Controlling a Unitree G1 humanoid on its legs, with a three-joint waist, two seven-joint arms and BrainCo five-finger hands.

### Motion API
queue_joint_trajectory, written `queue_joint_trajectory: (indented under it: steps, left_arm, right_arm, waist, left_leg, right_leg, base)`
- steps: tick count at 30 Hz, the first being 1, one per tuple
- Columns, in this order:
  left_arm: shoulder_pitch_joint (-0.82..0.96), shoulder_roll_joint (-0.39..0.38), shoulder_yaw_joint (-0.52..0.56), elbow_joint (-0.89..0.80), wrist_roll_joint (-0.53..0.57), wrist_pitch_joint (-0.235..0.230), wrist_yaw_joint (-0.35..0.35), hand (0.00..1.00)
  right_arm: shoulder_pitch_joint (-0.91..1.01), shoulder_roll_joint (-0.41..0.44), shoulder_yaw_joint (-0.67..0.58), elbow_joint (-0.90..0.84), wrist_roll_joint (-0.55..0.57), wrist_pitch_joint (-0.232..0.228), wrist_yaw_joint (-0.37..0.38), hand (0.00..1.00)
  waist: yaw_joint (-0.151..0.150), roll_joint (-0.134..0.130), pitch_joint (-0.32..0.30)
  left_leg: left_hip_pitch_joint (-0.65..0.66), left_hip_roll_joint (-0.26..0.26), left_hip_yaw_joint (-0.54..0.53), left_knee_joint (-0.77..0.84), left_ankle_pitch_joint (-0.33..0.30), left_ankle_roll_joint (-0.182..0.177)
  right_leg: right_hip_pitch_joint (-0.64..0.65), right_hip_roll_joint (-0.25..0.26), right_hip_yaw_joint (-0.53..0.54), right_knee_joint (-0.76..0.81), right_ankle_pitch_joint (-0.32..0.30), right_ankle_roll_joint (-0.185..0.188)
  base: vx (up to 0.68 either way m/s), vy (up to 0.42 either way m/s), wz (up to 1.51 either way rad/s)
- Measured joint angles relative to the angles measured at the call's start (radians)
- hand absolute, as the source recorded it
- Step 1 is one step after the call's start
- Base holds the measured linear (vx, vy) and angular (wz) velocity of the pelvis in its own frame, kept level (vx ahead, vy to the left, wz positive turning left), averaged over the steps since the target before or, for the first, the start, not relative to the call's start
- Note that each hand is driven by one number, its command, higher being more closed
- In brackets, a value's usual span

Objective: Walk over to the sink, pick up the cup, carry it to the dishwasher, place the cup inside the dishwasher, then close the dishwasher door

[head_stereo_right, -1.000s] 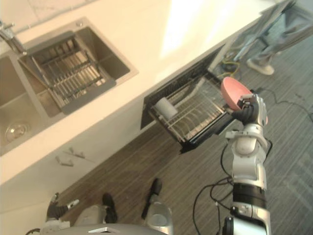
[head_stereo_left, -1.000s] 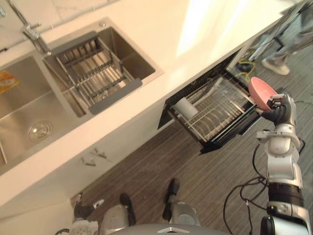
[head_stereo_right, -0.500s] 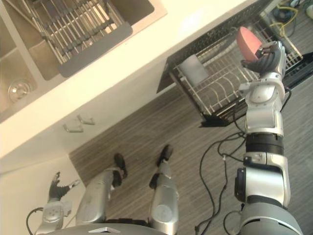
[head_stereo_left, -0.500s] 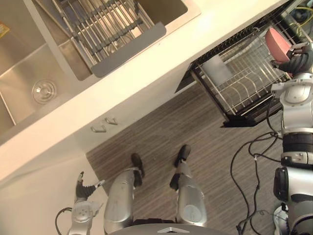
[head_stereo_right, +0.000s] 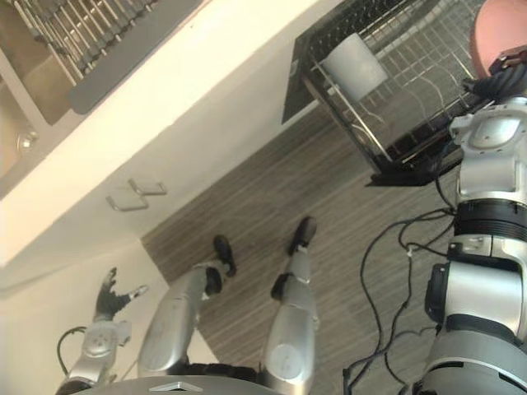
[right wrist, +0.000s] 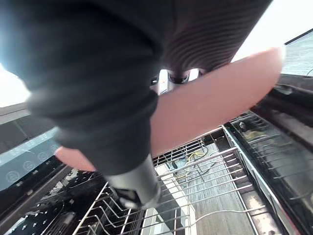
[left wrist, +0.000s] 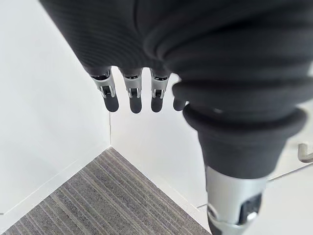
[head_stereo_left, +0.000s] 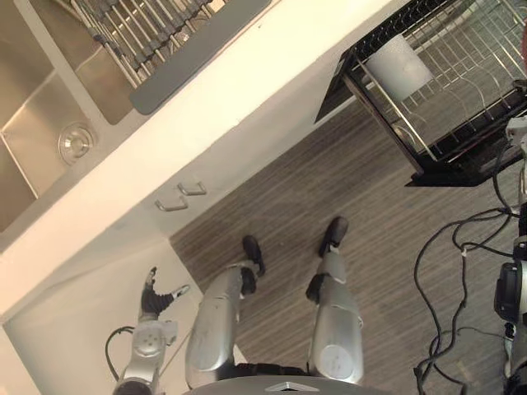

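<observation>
Beside the cabinet, my left hand [head_stereo_left: 153,298] hangs empty, fingers straight; ahead, my right hand [head_stereo_right: 504,81] is clamped on the pink cup [right wrist: 215,107] above the pulled-out dishwasher rack [head_stereo_right: 403,92].
Risk, as I judge it: the cup sits high over the wires, so letting go from here could bounce it or tip it off the rack's near edge to the floor; lowered carelessly, it could knock the white tumbler [head_stereo_right: 354,64] lying farther in.
</observation>
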Motion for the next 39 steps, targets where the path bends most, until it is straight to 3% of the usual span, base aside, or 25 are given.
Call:
queue_joint_trajectory:
  steps: [4, 14, 19, 28, 39]
  left_arm:
    - [0.0, -0.001, -0.034, 0.001, -0.011, 0.0, 0.0, 0.0]
    - [0.0, 0.0, -0.072, 0.0, -0.054, 0.0, -0.006, 0.0]
    - [0.004, 0.0, -0.072, -0.001, -0.06, 0.0, -0.027, 0.0]
    - [0.005, -0.001, -0.071, -0.001, -0.06, -0.003, -0.047, 0.0]
    - [0.006, -0.001, -0.082, 0.002, -0.06, -0.012, -0.046, 0.0]
  right_arm:
    - [-0.015, -0.038, 0.0, 0.001, -0.011, -0.019, -0.002, 1.0]
    - [-0.037, -0.045, 0.008, 0.006, -0.02, -0.071, 0.012, 1.0]
    - [-0.056, -0.085, 0.043, 0.006, -0.02, -0.073, 0.064, 1.0]
    - [-0.125, -0.124, 0.145, 0.006, -0.012, -0.048, 0.248, 1.0]
    - [-0.186, -0.123, 0.242, 0.006, -0.024, -0.034, 0.317, 1.0]
  waist:
    - [-0.005, 0.021, 0.003]
    - [-0.003, 0.03, -0.003]
    - [-0.006, 0.044, -0.012]
    - [0.0, 0.045, -0.013]
    - [0.037, 0.05, -0.016]
  left_leg:
    - [-0.002, -0.017, 0.005, -0.027, 0.011, 0.007]
    - [-0.001, -0.049, 0.002, -0.063, 0.025, 0.01]
    - [0.01, -0.065, -0.008, -0.096, 0.045, 0.015]
    - [0.013, -0.069, -0.036, -0.11, 0.064, 0.011]
    - [0.003, -0.076, -0.071, -0.133, 0.086, 0.005]
  right_leg:
    - [-0.016, -0.012, 0.004, 0.0, 0.003, 0.003]
    - [-0.042, -0.029, 0.026, 0.0, 0.007, 0.007]
    - [-0.042, -0.042, 0.023, 0.0, 0.01, 0.009]
    - [-0.032, -0.045, -0.005, 0.0, 0.002, -0.004]
    - [-0.03, -0.047, -0.036, 0.001, 0.005, 0.0]
  base:
    - [0.01, 0.008, -0.02]
    - [0.01, 0.005, -0.02]
    - [-0.01, 0.003, 0.05]
    - [0.0, -0.01, 0.05]
    - [0.0, -0.02, 0.1]
